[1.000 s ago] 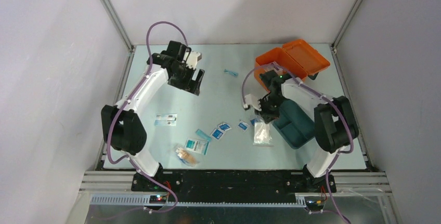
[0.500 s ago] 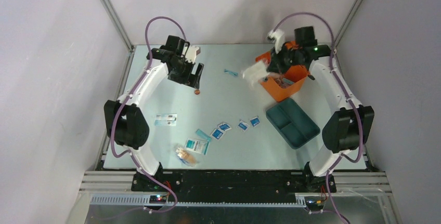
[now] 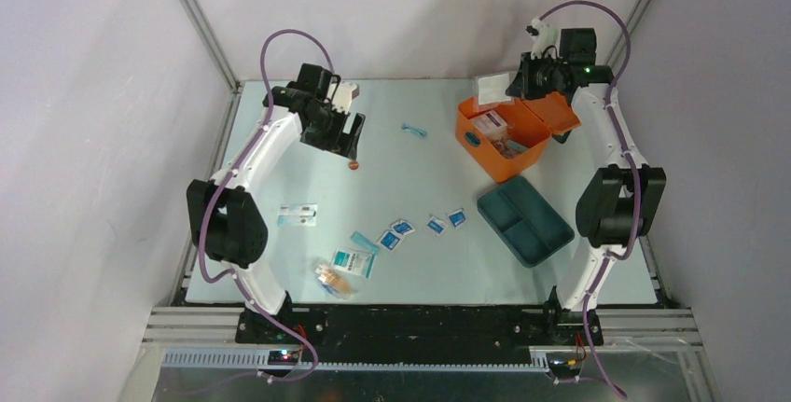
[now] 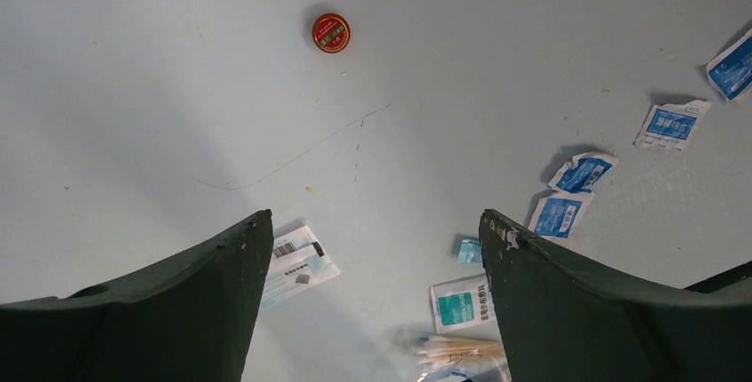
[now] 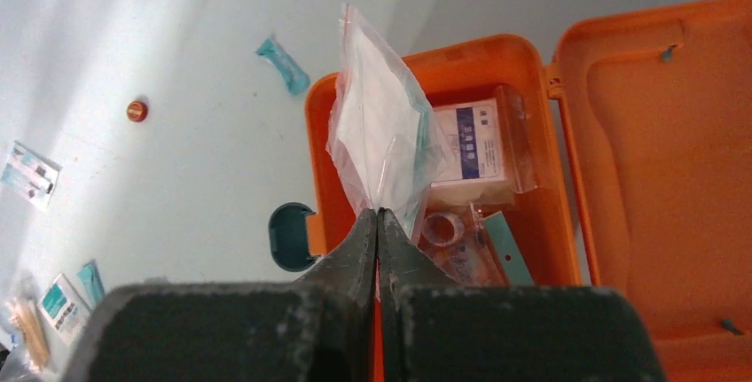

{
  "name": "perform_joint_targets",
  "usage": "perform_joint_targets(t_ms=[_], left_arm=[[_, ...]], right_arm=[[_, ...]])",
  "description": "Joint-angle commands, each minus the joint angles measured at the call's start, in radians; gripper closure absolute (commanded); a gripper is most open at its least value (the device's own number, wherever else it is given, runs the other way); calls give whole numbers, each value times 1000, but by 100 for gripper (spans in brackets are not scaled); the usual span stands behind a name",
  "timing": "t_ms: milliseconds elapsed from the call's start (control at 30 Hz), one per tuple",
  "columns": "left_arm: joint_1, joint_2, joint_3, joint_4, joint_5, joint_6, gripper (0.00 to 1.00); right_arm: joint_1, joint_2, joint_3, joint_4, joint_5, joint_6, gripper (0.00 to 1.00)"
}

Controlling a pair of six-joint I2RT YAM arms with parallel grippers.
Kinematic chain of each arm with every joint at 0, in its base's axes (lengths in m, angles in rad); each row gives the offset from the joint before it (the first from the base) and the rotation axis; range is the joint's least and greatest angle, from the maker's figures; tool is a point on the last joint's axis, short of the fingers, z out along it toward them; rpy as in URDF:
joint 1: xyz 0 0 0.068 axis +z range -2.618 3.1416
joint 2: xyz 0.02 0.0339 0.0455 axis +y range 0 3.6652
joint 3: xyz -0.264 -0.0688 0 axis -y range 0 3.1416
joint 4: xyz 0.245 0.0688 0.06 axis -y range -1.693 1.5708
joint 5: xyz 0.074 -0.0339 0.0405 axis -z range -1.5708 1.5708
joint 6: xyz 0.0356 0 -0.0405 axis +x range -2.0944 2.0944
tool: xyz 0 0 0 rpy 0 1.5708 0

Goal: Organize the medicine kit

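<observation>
The orange medicine kit [image 3: 485, 145] stands open at the back right, its lid [image 3: 560, 108] folded back; it also shows in the right wrist view [image 5: 461, 63]. Inside lie a white box [image 5: 474, 143] and clear packets. Its dark teal tray [image 3: 524, 220] lies on the table in front of it. My right gripper [image 5: 379, 214] is shut on a clear packet with white contents [image 5: 377, 134] and holds it over the case; the packet also shows from above [image 3: 489, 90]. My left gripper [image 4: 372, 222] is open and empty above the table at the back left [image 3: 347, 136].
A small red round tin [image 3: 353, 164] lies near the left gripper, also seen in the left wrist view [image 4: 331, 32]. Blue-white sachets [image 3: 401, 228], a white packet [image 3: 297, 214], a teal-labelled packet [image 3: 353, 261] and cotton swabs [image 3: 333, 278] lie scattered at the front. A small blue strip [image 3: 414, 130] lies at the back.
My right gripper carried the clear packet from the table's middle up to the back and over the open case. The case has hardly shifted and still sits at an angle. The left arm has barely moved.
</observation>
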Motion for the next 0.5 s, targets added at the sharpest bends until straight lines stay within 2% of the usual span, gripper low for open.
perform_joint_targets(t_ms=[0,267,467], left_arm=[[3,-31,13,7,-19,28,10],[3,-33,-4,3,-33,41,10],[3,-53,-32,3,-52,53,9]], right_arm=[[-1,15,54,-1,33,-10,100],[-31,84,54,-115,16,-270,100],[-27,208,138,-172,17,-381,100]])
